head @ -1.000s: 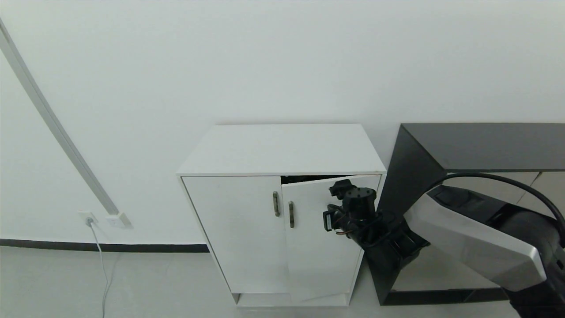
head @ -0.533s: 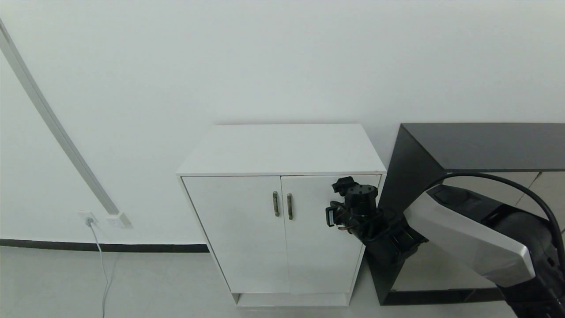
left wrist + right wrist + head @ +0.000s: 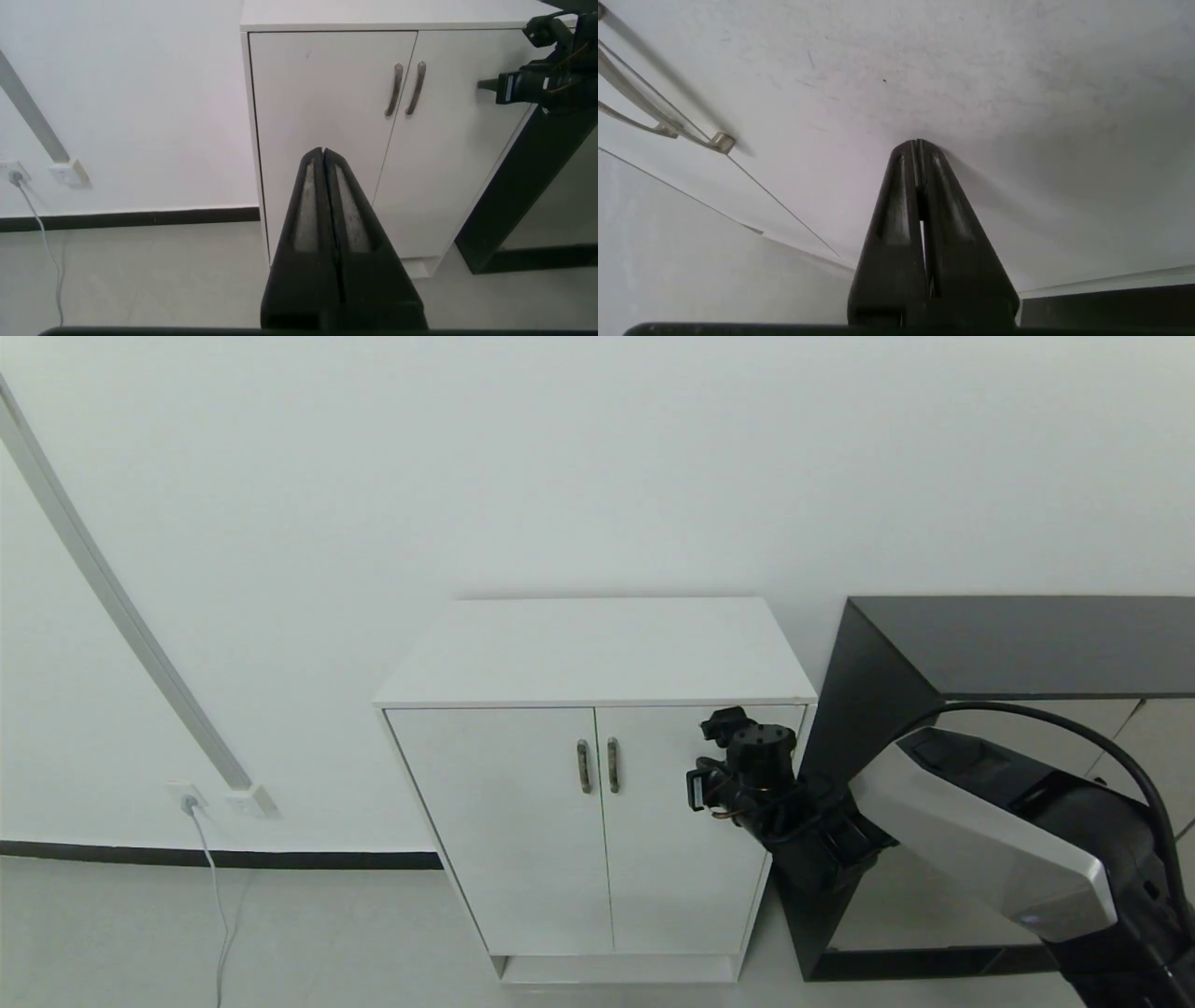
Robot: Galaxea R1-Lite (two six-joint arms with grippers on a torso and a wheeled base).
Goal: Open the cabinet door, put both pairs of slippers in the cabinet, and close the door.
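Cabinet (image 3: 597,653), white and low, stands on the floor (image 3: 327,933) against a pale wall in the head view. Its left door (image 3: 504,821) and right door (image 3: 672,877) are both closed, and two slim vertical handles (image 3: 597,766) sit side by side at the centre seam. My right arm (image 3: 980,821) comes in from the right, and its black wrist end lies over the upper outer part of the right door. A dark unit (image 3: 934,644) stands just beside the cabinet on the right.

In the left wrist view, my left tool (image 3: 322,154) has its two fingers pressed together and grips nothing. It hangs in front of the cabinet, well apart from it, roughly facing the left door.

In the right wrist view, my right tool (image 3: 920,147) also has its fingers pressed together and holds nothing. Its tip is right at the white face of the right door; I cannot tell whether it touches. The handles show off to one side.
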